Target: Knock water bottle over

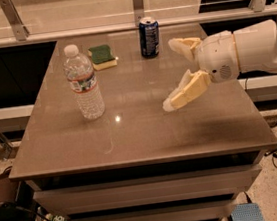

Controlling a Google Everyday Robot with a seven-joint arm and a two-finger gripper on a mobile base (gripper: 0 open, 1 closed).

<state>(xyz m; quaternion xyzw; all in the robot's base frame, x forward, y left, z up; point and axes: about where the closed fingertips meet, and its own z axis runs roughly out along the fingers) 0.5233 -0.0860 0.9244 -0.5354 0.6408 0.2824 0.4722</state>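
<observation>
The water bottle stands upright on the left part of the table, clear and ribbed with a white cap and a label band with red. My gripper is over the right middle of the table, well to the right of the bottle and not touching it. Its two cream fingers are spread wide apart and hold nothing. The white arm comes in from the right edge of the view.
A dark blue soda can stands at the back middle of the brown table. A green and yellow sponge lies at the back left. A glass railing runs behind the table. Drawers sit below the top.
</observation>
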